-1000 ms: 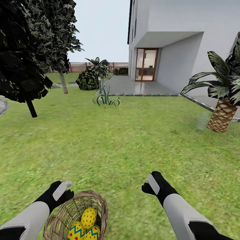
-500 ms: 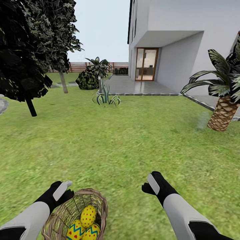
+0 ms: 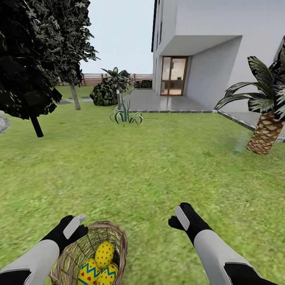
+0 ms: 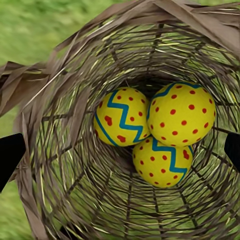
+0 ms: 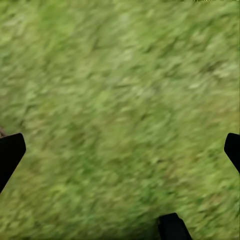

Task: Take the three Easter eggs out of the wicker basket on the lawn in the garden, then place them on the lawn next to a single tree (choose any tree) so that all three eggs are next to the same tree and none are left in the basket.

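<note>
Three Easter eggs (image 3: 98, 266) lie bunched at the bottom of the wicker basket (image 3: 118, 245), which sits on the lawn (image 3: 142, 170) at the near left of our head view. From the left wrist camera we look straight down into the basket (image 4: 65, 125): the eggs (image 4: 150, 127) touch one another, bright yellow and smooth, all red-dotted, each with a blue zigzag band. The weave is brown, coarse and see-through, with a thick braided round rim and walls that taper inward.

Our left gripper (image 3: 77, 225) hangs just beside the basket's rim on its far left edge, fingers spread wide and holding nothing; their dark tips sit at opposite edges of the wrist picture. Our right gripper (image 3: 178, 219) hovers over bare grass, well apart from the basket, likewise spread wide and empty.

Nothing stands between the grippers and the eggs but the basket wall. Farther off, a pale grey-beige leaning trunk (image 3: 75, 97) rises under dark blocky foliage at the left, with a thin dark-trunked tree (image 3: 37, 126) nearer. A spiky green plant (image 3: 126, 116) grows mid-lawn, a scaly-trunked palm (image 3: 263, 136) stands at the right, and a white house (image 3: 213, 51) with a grey patio (image 3: 166, 105) lies behind.
</note>
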